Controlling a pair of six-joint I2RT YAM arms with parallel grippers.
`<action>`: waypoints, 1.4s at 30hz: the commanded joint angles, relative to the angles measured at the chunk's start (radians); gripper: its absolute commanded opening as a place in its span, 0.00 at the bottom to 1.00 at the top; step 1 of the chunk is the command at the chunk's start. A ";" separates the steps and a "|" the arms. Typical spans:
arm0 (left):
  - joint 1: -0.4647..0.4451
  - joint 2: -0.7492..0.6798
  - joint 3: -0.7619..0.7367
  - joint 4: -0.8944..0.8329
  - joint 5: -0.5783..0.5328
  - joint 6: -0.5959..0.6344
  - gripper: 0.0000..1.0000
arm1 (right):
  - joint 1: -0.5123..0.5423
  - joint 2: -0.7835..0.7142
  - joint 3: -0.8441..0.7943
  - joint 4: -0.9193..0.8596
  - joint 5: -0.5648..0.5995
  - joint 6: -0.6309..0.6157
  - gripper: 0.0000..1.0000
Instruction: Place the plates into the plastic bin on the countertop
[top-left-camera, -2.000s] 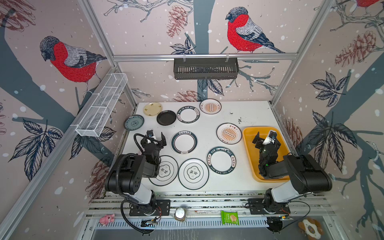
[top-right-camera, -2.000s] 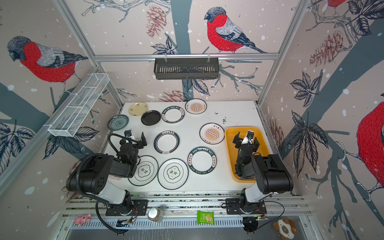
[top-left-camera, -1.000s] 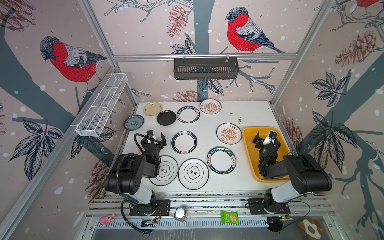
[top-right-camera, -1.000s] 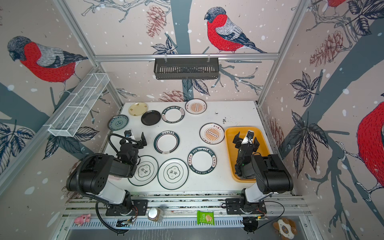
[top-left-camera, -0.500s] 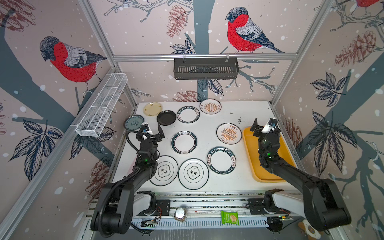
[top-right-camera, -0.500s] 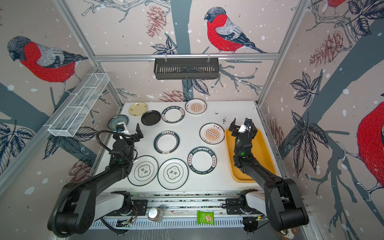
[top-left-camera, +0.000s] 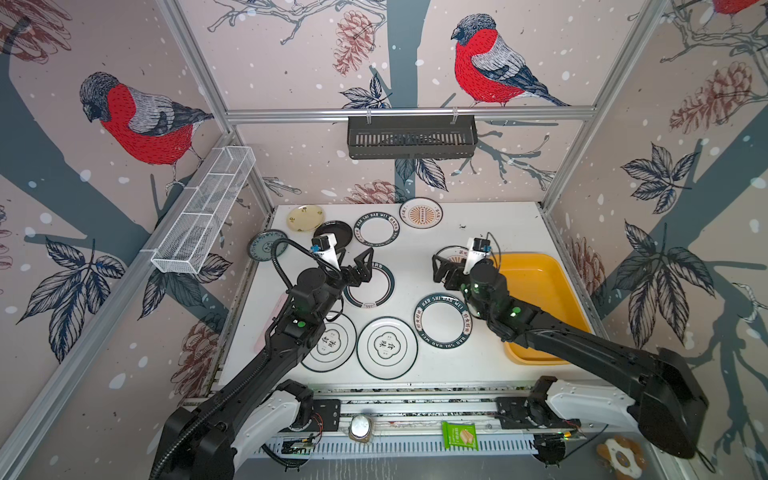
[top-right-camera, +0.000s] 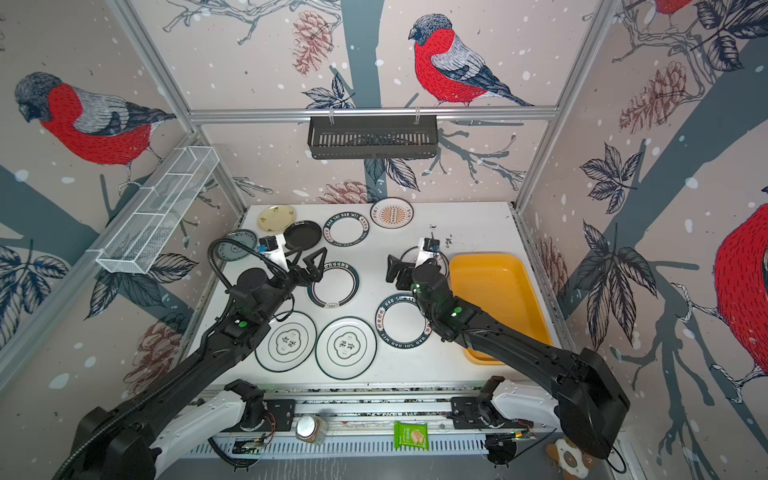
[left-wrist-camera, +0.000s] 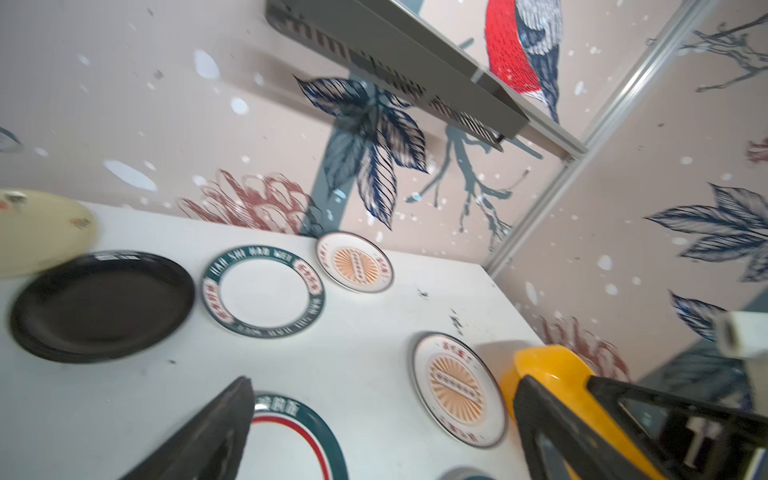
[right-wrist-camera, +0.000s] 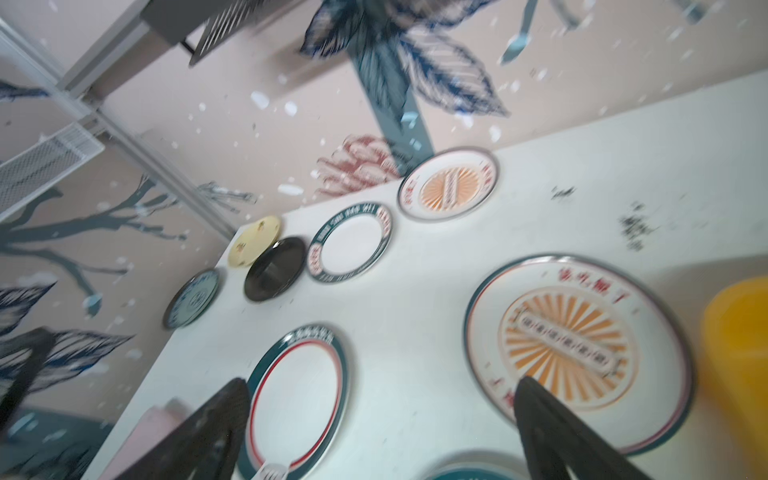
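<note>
Several plates lie flat on the white countertop (top-left-camera: 511, 224). At the back are a cream one (top-left-camera: 305, 217), a black one (top-left-camera: 332, 235) and a blue-grey one (top-left-camera: 268, 245). My left gripper (top-left-camera: 357, 266) (left-wrist-camera: 382, 415) hangs open and empty above the far-left edge of a green-rimmed plate (top-left-camera: 370, 286) (left-wrist-camera: 299, 440). Open and empty too, my right gripper (top-left-camera: 442, 270) (right-wrist-camera: 382, 419) is over an orange sunburst plate (top-left-camera: 455, 254) (right-wrist-camera: 577, 357), just left of the empty yellow plastic bin (top-left-camera: 540, 291) (top-right-camera: 494, 291). Two emblem plates (top-left-camera: 387, 348) lie at the front.
A black slotted basket (top-left-camera: 411, 137) hangs on the back wall and a white wire basket (top-left-camera: 203, 216) on the left wall. A green snack packet (top-left-camera: 459, 435) and a small jar (top-left-camera: 360, 428) sit on the front rail. Aluminium rails frame the table.
Both arms have unfolded and reached out over the table. The left gripper went to the middle green-rimmed plate; the right gripper left the bin for the sunburst plate. Both stayed open.
</note>
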 joint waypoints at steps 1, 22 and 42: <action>-0.052 -0.053 -0.026 -0.058 0.001 -0.151 0.97 | 0.091 0.041 0.038 -0.058 0.087 0.184 1.00; -0.060 -0.054 -0.029 -0.125 0.219 -0.005 0.97 | -0.044 0.113 0.017 -0.207 -0.110 0.453 1.00; -0.209 0.334 0.050 -0.128 0.455 0.096 0.97 | -0.050 -0.171 -0.302 -0.421 -0.250 0.759 1.00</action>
